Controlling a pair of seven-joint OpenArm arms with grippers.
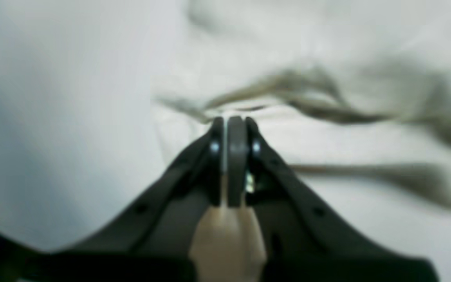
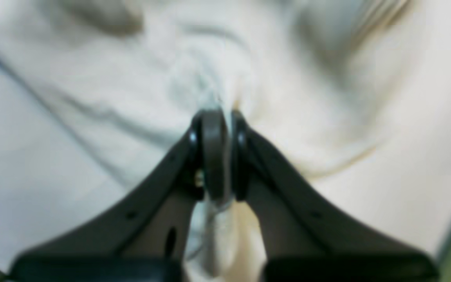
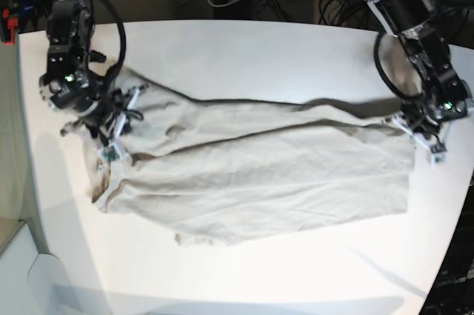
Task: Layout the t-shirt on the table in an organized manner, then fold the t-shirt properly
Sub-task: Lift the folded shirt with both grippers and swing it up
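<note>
The t-shirt lies spread across the middle of the table, the left gripper at the frame's right and the right gripper at its left both closed tight on its cloth.

Both wrist views are blurry, so the folds of the shirt look like soft smears. In the base view, the right gripper hides part of the shirt's end, and the table is cut off at the edges.
</note>
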